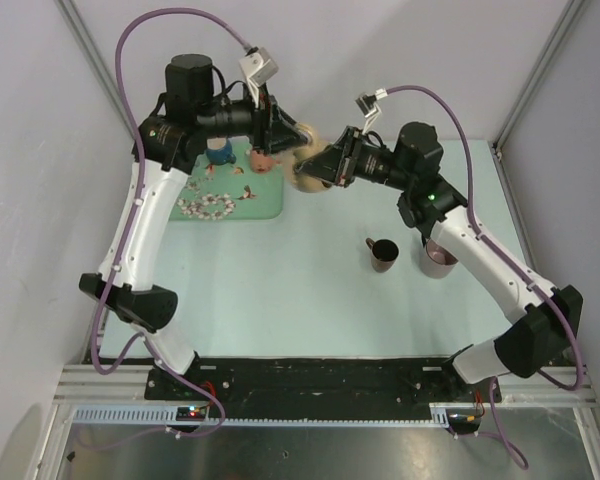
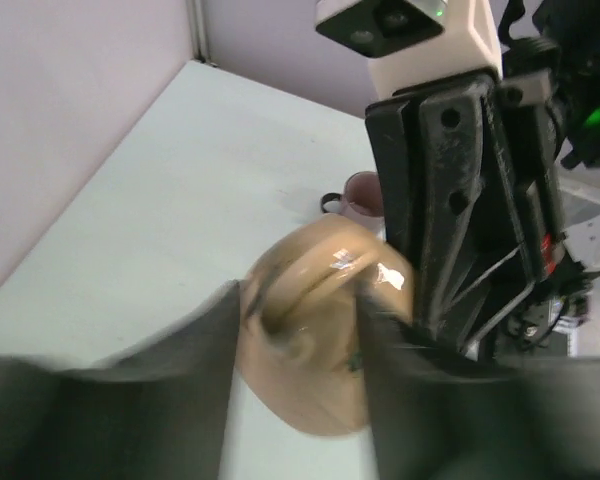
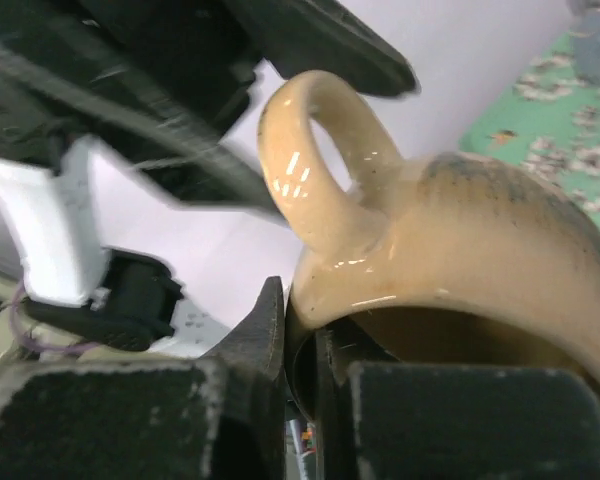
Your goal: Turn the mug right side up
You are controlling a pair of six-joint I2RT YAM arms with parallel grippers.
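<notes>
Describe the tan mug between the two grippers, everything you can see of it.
The tan mug looks like glossy glazed ceramic, darkly speckled toward one side, with a thick loop handle. It is tipped on its side, with its mouth toward the right gripper, whose jaws pinch the rim wall beside the handle. The left gripper straddles its handle; blur hides whether it grips. The mug hangs by the green mat, apparently held in the air.
</notes>
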